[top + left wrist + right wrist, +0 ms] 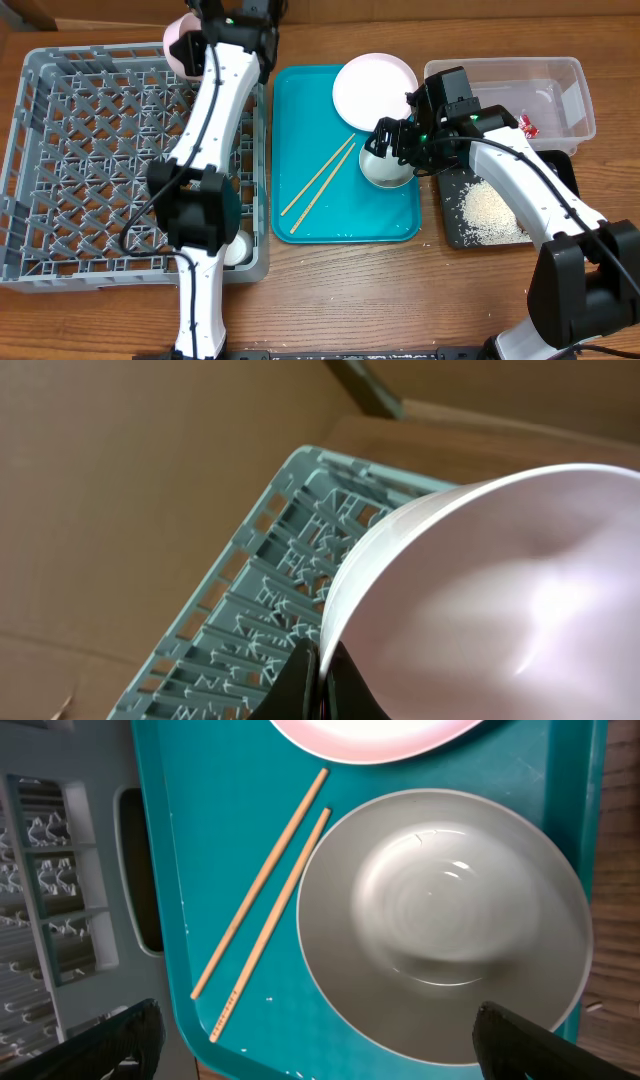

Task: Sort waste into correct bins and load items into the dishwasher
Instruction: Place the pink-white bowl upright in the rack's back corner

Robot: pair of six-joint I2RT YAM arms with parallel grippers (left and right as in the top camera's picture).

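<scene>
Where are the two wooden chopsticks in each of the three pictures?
Overhead: chopsticks lie diagonally on the teal tray, left of the grey bowl.
Left wrist: not in it.
Right wrist: left of centre, diagonal beside the grey bowl.
Shared landmark: the grey dish rack, in all three.

Your left arm [215, 110] reaches far out past the far left corner of the teal tray [310, 100], the left claw [322, 665] pinched on the rim of a pink bowl [480, 590]. Your right arm [520, 185] bends in over the tray's right side, the right claw [388, 150] pointing down, fingers spread wide.
</scene>
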